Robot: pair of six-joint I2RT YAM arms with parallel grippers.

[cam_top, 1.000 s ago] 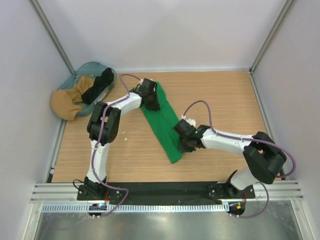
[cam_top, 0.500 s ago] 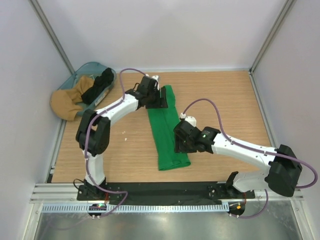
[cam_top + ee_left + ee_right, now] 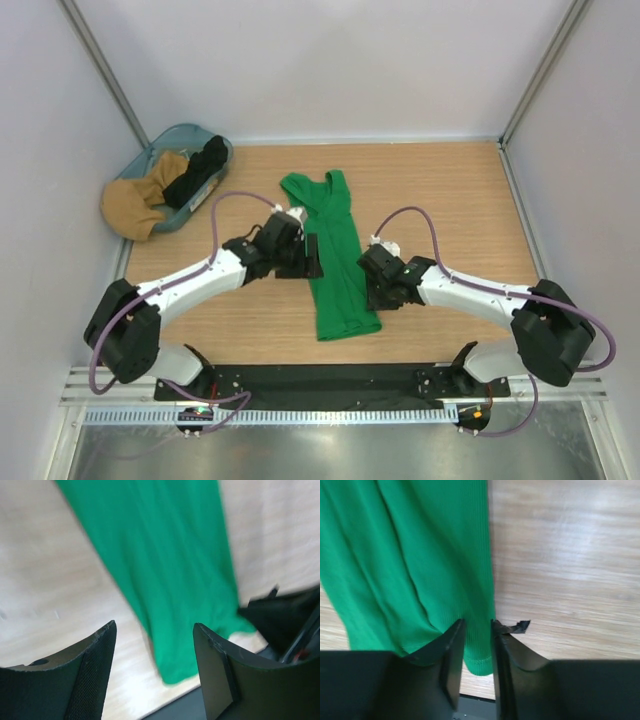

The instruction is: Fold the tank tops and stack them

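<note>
Green tank top (image 3: 335, 270) lies lengthwise on the table (image 3: 450, 200), between the two claws.

Left claw (image 3: 155, 635): fingers (image 3: 95, 655) spread wide, nothing between them. It hovers over the garment's left edge; bare wood shows below the left finger and green fabric below the right.

Right claw (image 3: 479, 630): fingers (image 3: 452, 645) drawn close, with only a narrow slot between them. Ribbed green fabric shows through the slot, at the garment's right edge near the hem. Cannot tell whether the fabric is pinched or just lies beneath the tips.

Garment: folded into a long narrow strip, straps at the far end and hem at the near end. The hem corner bulges slightly toward the right arm. A few lengthwise creases show in the right wrist view.

Far left corner: black tank top (image 3: 200, 170) draped over a blue basket (image 3: 185, 128). A tan cloth (image 3: 140, 205) spills over the basket's near rim. Both sit well apart from the green one.
</note>
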